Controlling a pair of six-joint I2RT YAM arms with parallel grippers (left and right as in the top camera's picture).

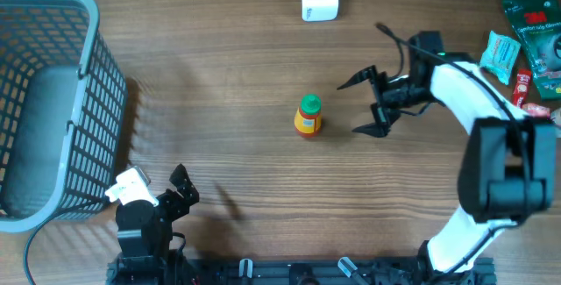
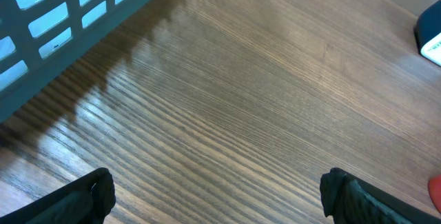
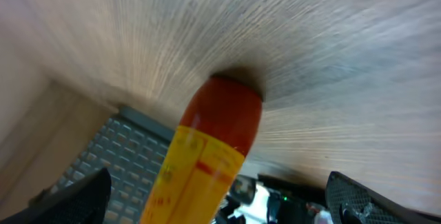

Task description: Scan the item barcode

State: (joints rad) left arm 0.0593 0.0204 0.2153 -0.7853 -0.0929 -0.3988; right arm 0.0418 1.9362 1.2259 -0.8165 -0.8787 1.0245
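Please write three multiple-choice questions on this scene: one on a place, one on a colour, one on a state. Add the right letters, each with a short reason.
1. Where is the bottle? A) in the basket B) on the bare table, before the right gripper C) on the white device
2. What colour is its cap? A) blue B) green C) black
3. How are the right gripper's fingers? A) shut on the bottle B) shut on nothing C) open, clear of the bottle
1 B: wood shows all around it. 2 B: the overhead view shows a green top. 3 C: they spread wide, with a gap to the bottle.
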